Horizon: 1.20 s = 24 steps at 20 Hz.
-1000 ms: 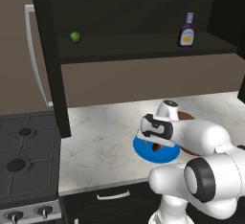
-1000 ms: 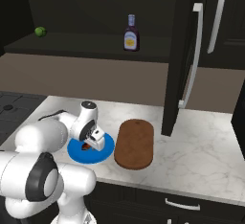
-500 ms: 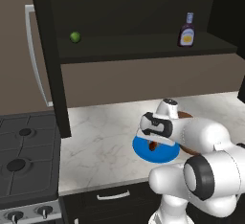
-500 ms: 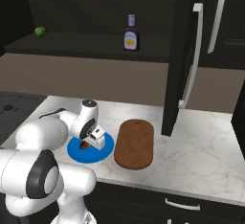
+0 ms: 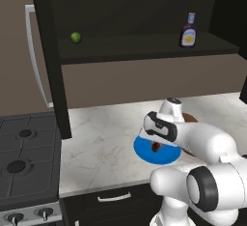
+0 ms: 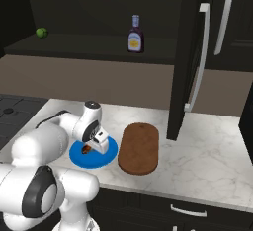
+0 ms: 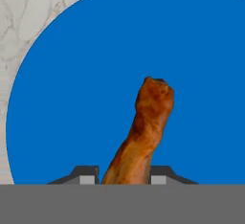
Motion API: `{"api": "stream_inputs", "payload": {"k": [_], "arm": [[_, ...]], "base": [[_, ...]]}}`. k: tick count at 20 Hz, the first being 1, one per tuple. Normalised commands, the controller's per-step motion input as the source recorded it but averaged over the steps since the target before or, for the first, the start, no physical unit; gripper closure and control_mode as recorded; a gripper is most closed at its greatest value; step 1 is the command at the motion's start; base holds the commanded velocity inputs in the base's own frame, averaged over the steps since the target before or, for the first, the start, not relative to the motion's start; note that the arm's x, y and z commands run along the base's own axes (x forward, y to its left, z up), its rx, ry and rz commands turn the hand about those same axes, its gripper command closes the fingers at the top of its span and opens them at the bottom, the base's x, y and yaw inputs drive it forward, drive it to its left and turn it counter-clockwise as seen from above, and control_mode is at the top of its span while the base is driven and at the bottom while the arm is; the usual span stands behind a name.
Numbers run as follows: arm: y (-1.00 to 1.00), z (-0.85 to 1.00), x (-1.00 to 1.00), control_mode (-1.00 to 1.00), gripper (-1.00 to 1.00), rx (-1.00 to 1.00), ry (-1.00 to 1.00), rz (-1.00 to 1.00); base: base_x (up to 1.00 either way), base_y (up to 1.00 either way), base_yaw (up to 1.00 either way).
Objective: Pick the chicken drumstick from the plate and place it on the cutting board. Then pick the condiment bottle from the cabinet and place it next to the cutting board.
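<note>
One drumstick (image 7: 143, 132), prob. gripped, on plate (image 7: 62, 98)

The arm is hiding most of the cutting board (image 5: 189, 118) from the left (drumstick's (image 7: 143, 132) lower end is getting cut off too).

Over the flat round bright-blue plate (image 7: 57, 98) on the marbled white table (image 5: 106, 143), the white arm's two-finger gripper (image 7: 123, 176) now has its jaws drawn in tight against the tiny reddish-brown roasted chicken drumstick (image 7: 143, 132); a second ago they stood wide apart. In the hand view the small dark finger tips (image 7: 85, 175) press on either side of the drumstick's lower part, while its upper end rises between them over the blue surface. Both base views show the hand sitting a touch higher over the plate than before, with the drumstick (image 6: 88, 149) seen beneath it at the plate's middle.
</note>
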Motion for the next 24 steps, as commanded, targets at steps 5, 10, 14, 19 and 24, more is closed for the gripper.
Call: {"api": "stream_inputs", "payload": {"k": [5,10,14,19,24], "arm": [[-0.15,0.31,-0.18,-1.00,1.00,0.00,0.00,0.00],[-0.11,0.24,-0.12,-1.00,1.00,0.00,0.00,0.00],[-0.08,0.19,-0.04,-1.00,1.00,0.00,0.00,0.00],[-0.09,0.17,-0.01,-1.00,1.00,0.00,0.00,0.00],[-0.16,0.17,0.00,-1.00,1.00,0.00,0.00,0.00]], "base": [[0.00,0.00,0.00],[0.00,0.00,0.00],[0.00,0.00,0.00],[0.00,0.00,0.00],[0.00,0.00,0.00]]}}
